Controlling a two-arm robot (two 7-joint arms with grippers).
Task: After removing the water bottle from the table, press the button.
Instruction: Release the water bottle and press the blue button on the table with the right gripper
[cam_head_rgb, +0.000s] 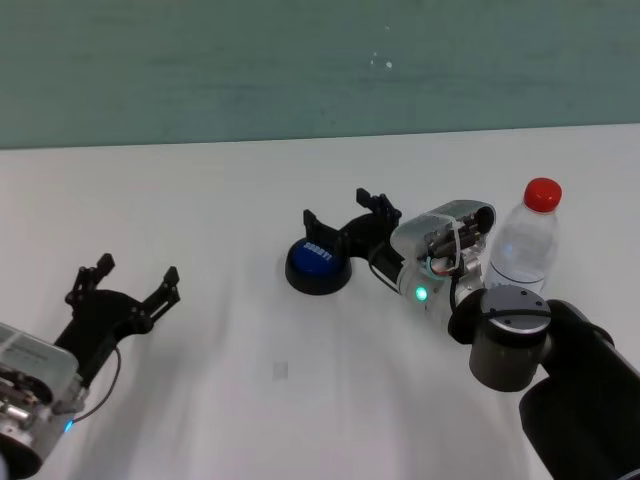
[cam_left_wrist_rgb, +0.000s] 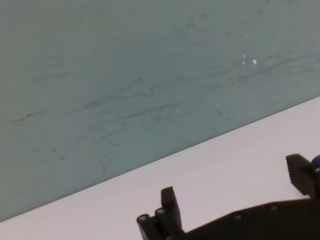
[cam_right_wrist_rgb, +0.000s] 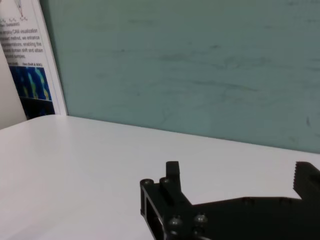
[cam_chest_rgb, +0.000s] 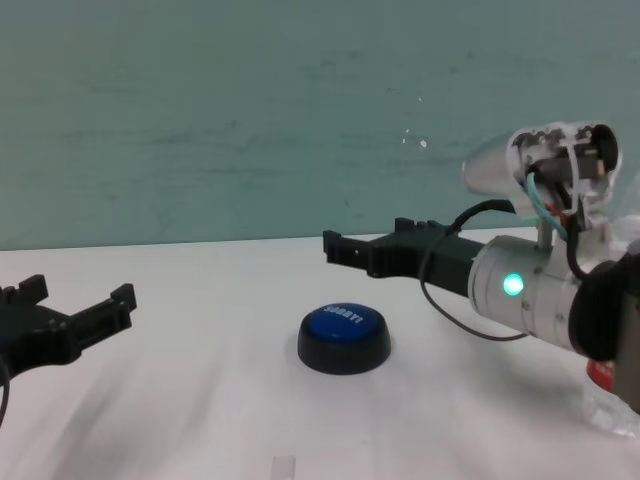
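Over by the middle of the table, the right gripper hangs with its black fingers spread apart and nothing between them, raised above the surface just behind and over the button. That button is a low blue dome with small white lettering, sitting on a wider black round base, flat on the white tabletop. The water bottle stands upright on the table to the right, close behind the right arm's wrist: clear plastic with a red screw cap, its lower part hidden by the arm in the head view. It sits well back from the fingertips, on the far side of the wrist from the button. Off to the left, the left gripper also rests open, low over the table and well apart from the button.
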